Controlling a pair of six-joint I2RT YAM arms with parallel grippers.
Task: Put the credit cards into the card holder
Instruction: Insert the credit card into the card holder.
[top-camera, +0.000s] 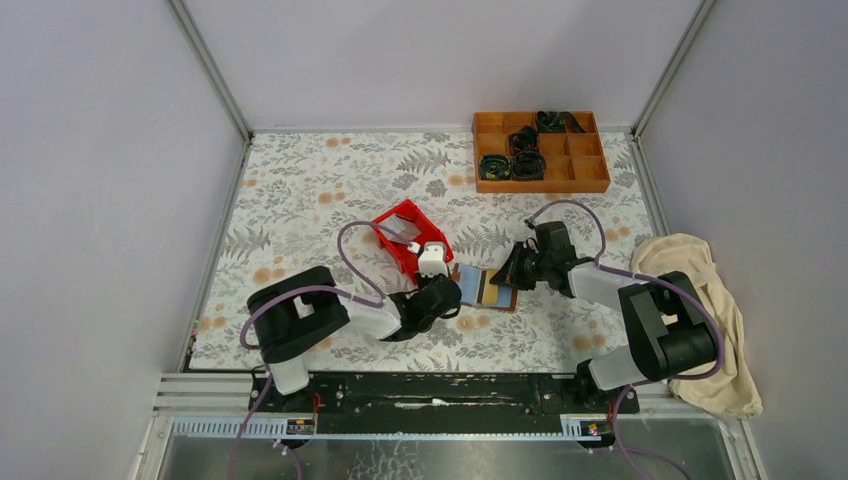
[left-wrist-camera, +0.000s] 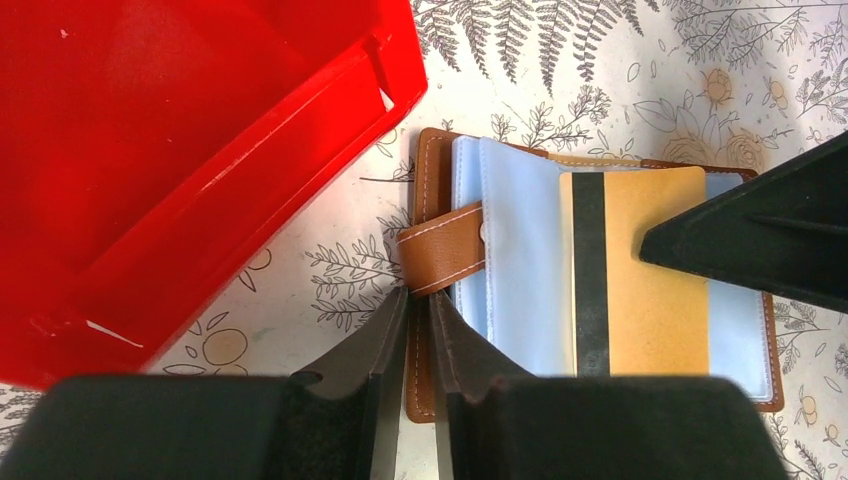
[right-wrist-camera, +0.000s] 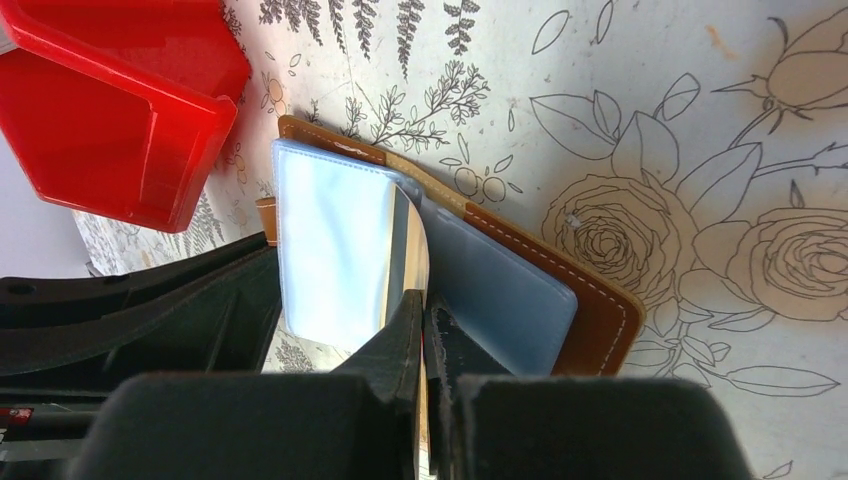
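The holder lies open on the table, brown stitched leather around pale blue-grey sleeves, its strap folded over the near edge. The left gripper sits right on it, jaws narrow and pinching the leather rim just below that strap, so the holder spreads away from the tips to their right. A red bin is close on the other side of those jaws. Over to the right gripper: its jaws are pressed together on the card, thin enough to leave hardly a gap. From the left wrist the card is gold-tan with a black stripe near one side, lying over the blue lining, its far edge under the right fingers. From the right wrist it runs straight out from the tips, almost edge-on and catching the light, between two blue sleeves. Whether it sits inside a pocket cannot be told.
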